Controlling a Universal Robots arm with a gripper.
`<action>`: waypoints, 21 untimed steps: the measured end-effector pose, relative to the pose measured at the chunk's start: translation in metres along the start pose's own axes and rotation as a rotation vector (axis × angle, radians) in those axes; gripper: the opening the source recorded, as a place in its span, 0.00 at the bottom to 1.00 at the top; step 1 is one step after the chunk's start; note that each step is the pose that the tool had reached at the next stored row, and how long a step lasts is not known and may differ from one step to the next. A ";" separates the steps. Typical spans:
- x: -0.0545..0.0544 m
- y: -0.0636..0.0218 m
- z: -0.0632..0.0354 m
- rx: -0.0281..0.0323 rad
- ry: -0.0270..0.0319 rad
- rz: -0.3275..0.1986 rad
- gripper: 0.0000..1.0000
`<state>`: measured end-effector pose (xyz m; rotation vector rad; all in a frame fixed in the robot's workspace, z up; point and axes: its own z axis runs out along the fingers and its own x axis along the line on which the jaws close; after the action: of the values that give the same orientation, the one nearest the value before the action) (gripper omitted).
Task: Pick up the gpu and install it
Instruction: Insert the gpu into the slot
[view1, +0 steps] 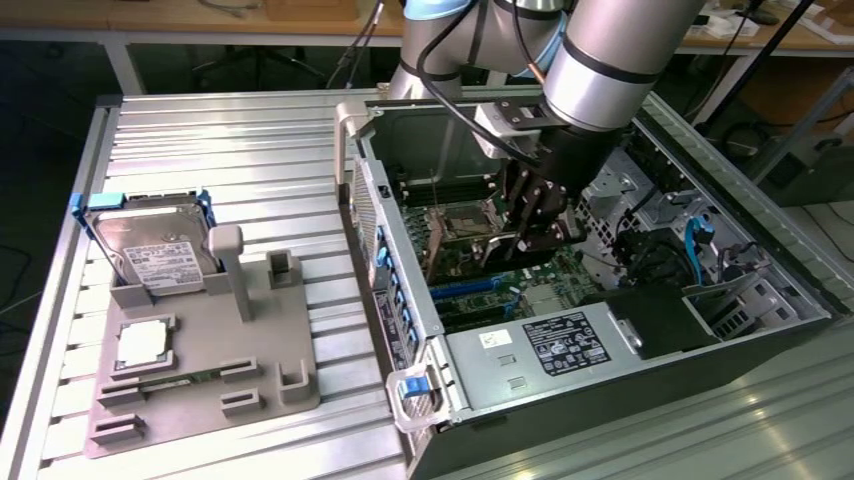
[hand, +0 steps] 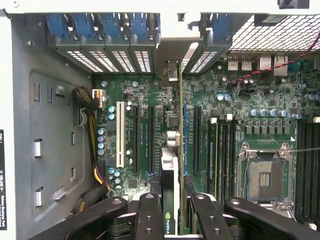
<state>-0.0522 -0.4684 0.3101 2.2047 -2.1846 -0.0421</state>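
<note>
The arm is reaching down into the open computer case, which is lying on its side on the exterior view's right half of the ribbed metal surface. The pincer is gripping the gpu, closed on its upper edge; in the wrist view the card is hanging edge-on between the dark fingers, with a small green logo showing on its near end.

The pick-up looks finished: the card is off the surface and hanging inside the case, above the green motherboard. It is lining up with the row of long expansion slots, its far end pointing at the bracket opening in the case's rear wall between the blue slot clips. Whether its lower edge is already touching a slot cannot be told; it does not appear fully seated, so the install seems to be underway rather than done.

On the exterior view's left, the grey holder tray is carrying the hard drive and a processor, well apart from the case.
</note>
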 end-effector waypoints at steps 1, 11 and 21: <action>0.000 0.0000 0.0004 0.0000 0.0000 0.000 0.27; 0.000 -0.0002 0.0051 0.0001 0.0001 0.000 0.27; 0.000 -0.0005 0.0100 0.0001 0.0001 0.000 0.27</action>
<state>-0.0521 -0.4684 0.3000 2.2047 -2.1846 -0.0418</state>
